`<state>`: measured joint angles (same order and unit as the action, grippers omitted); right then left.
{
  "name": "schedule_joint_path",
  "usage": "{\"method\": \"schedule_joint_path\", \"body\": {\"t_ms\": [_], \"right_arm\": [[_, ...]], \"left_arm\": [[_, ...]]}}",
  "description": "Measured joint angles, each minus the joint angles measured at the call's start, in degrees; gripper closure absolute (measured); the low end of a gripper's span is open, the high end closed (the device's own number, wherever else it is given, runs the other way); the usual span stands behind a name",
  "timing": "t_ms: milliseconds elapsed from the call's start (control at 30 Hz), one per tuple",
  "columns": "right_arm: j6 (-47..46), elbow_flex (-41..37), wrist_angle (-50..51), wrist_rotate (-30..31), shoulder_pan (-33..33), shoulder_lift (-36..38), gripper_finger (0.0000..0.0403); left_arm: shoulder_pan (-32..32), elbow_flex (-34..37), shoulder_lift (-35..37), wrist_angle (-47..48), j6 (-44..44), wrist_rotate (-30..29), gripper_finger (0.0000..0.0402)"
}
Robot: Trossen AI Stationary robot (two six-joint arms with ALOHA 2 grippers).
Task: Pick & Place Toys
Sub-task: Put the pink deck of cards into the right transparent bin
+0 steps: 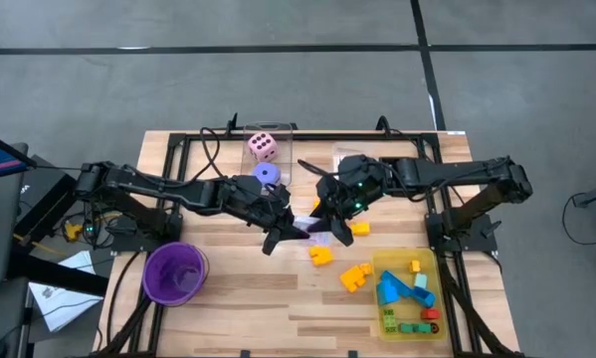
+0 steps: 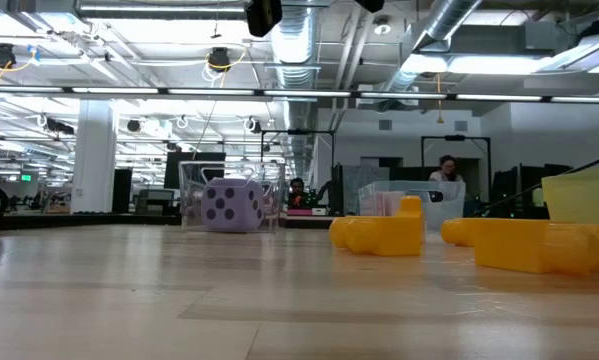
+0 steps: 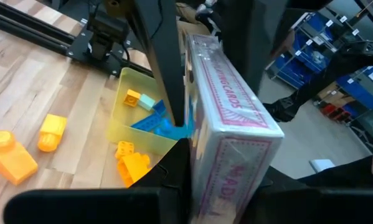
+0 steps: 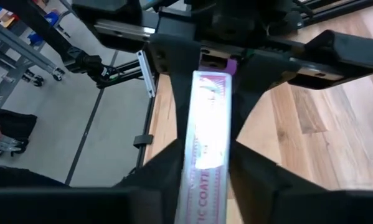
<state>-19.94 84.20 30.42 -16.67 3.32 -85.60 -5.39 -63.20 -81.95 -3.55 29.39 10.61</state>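
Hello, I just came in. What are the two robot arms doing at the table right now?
Both arms meet over the middle of the table around a wrapped box of playing cards. The left gripper is shut on one end, and the right gripper has its fingers on either side of the other end; it looks like a handover. Yellow blocks lie loose beside the yellow tray, which already holds some toys. A purple cup stands near the left arm.
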Motion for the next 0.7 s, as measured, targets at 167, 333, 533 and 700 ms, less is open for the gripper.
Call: {"method": "schedule_joint_path", "body": {"t_ms": [167,333,533,700], "right_arm": [[-0.4,0.0,0.3,0.4,-0.1,0.0,0.0344],[-0.5,0.0,1.4,0.1,-0.4,0.0,0.0343],[-2.4,0.0,6.2,0.3,-1.7,0.4,0.0343],[-2.6,0.0,16.8,6.1,-2.2,2.2,0.0343]], "left_arm": [[0.0,0.0,0.0,0.4,0.2,-1.1,0.0327],[0.0,0.0,0.1,0.4,0.0,-0.8,0.0282],[0.7,0.0,0.9,9.0,-0.1,-1.1,0.0239],[0.6,0.1,2.3,15.3,-0.8,-1.0,0.0214]]}}
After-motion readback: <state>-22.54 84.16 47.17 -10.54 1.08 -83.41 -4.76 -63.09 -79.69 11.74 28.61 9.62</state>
